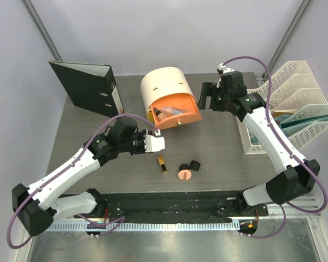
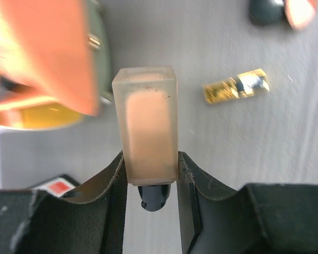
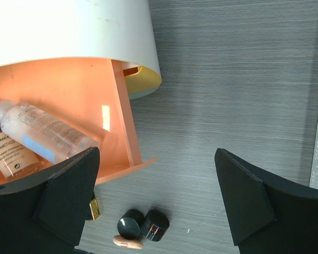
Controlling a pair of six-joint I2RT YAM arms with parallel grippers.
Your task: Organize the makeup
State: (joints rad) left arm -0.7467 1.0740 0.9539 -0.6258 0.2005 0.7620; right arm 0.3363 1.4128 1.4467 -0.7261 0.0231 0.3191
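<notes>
My left gripper [image 1: 154, 143] is shut on a peach bottle [image 2: 149, 124] with its black cap [image 2: 155, 197] toward the wrist, held just in front of the open orange drawer [image 1: 180, 114]. The drawer holds a clear tube [image 3: 40, 129] and another peach bottle [image 3: 10, 157]. On the table lie a black-gold lipstick [image 1: 162, 164], two small black jars [image 1: 184, 167] [image 1: 195, 164] and a round pink compact [image 1: 185, 174]. My right gripper [image 1: 206, 97] is open and empty, raised to the right of the drawer, with the jars [image 3: 156, 226] below it.
The cream-and-orange cylindrical box [image 1: 164, 84] stands at the back centre. A black binder [image 1: 87, 87] stands at the back left. A white file rack [image 1: 295, 106] lines the right side of the table.
</notes>
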